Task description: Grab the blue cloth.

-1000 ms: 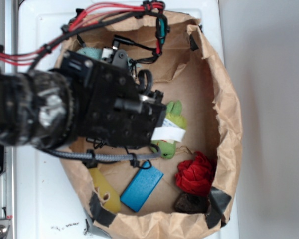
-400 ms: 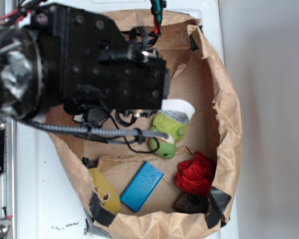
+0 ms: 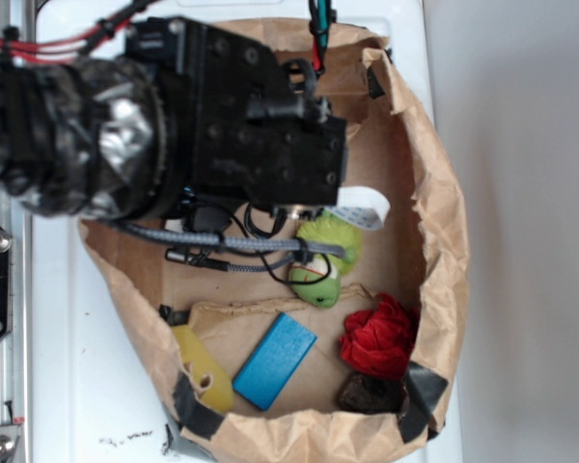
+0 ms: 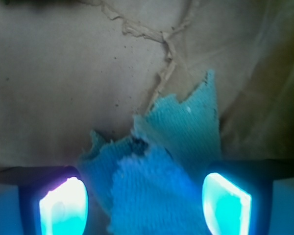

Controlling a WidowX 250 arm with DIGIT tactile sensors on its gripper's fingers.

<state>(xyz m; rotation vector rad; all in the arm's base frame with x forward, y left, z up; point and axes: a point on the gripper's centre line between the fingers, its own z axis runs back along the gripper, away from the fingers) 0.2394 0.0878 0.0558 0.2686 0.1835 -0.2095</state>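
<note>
Gripper (image 4: 144, 205): jaws stood apart, one glowing pad low at the left of the wrist view and one low at the right, with a wide gap between them. Nothing was clamped.

Pale aqua-blue fuzzy terry cloth with ragged, torn edges (image 4: 159, 161): it lay in that gap and reached beyond it, bunched in soft folds, a pointed flap rising toward the upper right. The nap showed as fine loops. It rested on the brown paper floor of the bag, beside a frayed strip of paper (image 4: 164, 46). Whether the pads touched the cloth could not be told. In the exterior view the cloth was hidden under the arm.

Black robot arm with bolted wrist block (image 3: 241, 135): it reached in from the left edge across the upper half of the crumpled brown paper bag (image 3: 444, 222), its wrist over the bag's upper left interior. Red and black cables ran along its top; a grey braided cable (image 3: 232, 246) looped beneath.

Other contents, toward the bag's lower half:
- green plush toy (image 3: 323, 260), just below the wrist block
- bright blue rigid rectangular block (image 3: 275, 359)
- red fabric bundle (image 3: 378, 338)
- yellow flat piece (image 3: 201, 367)
- dark brown lump (image 3: 369, 394)
</note>
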